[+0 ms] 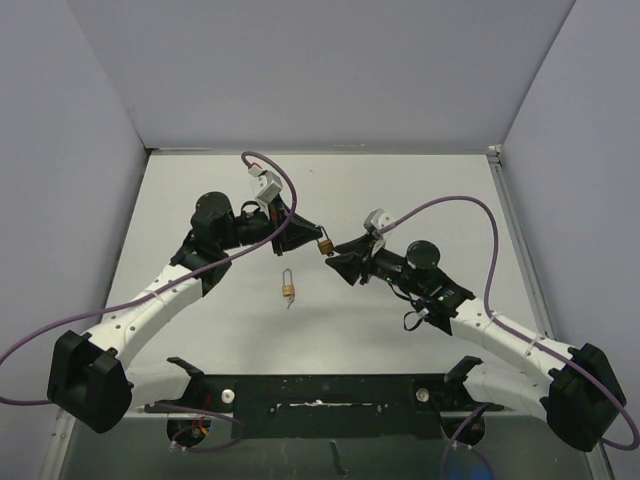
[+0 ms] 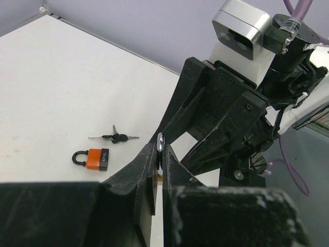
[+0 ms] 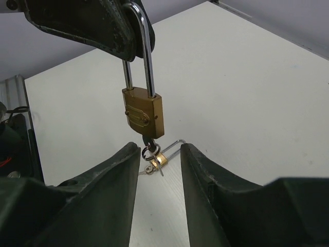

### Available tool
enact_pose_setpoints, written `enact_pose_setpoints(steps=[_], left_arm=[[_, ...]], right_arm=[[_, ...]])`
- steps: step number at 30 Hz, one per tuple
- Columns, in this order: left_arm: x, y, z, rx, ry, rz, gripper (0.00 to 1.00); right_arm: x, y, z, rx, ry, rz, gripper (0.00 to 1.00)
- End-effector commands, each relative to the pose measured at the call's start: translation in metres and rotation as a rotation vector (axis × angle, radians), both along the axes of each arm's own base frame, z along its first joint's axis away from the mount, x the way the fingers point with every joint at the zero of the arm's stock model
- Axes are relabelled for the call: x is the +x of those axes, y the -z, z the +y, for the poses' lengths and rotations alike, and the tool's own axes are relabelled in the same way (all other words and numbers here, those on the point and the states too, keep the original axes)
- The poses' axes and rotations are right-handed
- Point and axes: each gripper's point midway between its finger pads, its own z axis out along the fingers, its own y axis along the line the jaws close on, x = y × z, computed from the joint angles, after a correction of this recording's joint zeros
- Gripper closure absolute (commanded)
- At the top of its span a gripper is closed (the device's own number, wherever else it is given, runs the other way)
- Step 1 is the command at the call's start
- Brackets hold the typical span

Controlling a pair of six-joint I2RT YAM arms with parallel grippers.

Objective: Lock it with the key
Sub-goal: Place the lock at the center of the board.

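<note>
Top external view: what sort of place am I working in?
Probably a lab test cell: a white table boxed in by plain panels, with a left arm and right arm bolted at its near edge.

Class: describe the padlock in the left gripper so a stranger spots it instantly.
Above the middle of the white table, find the left gripper. The brass padlock hangs from it by its shackle; the small padlock and orange padlock lie on the table.
</note>
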Motion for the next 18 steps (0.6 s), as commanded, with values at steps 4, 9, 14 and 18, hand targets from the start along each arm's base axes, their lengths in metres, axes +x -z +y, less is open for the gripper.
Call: enact_pose_setpoints(steps=[4, 9, 14, 18], left_arm=[[-0.002, -0.022, 0.001, -0.052, 0.017, -0.072, 1.00], [0.000, -0.022, 0.000, -0.066, 0.009, -0.078, 1.00], [0.005, -0.025, 0.000, -0.094, -0.008, -0.094, 1.00], [0.011, -0.037, 0.006, -0.133, -0.049, -0.131, 1.00]], right_arm=[[0.008, -0.036, 0.008, 0.075, 0.008, -0.090, 0.73], [0.006, -0.037, 0.014, 0.076, -0.013, -0.090, 0.98], [0.005, -0.033, 0.016, 0.069, -0.018, -0.083, 1.00], [0.001, -0.022, 0.018, 0.048, -0.026, -0.060, 1.00]])
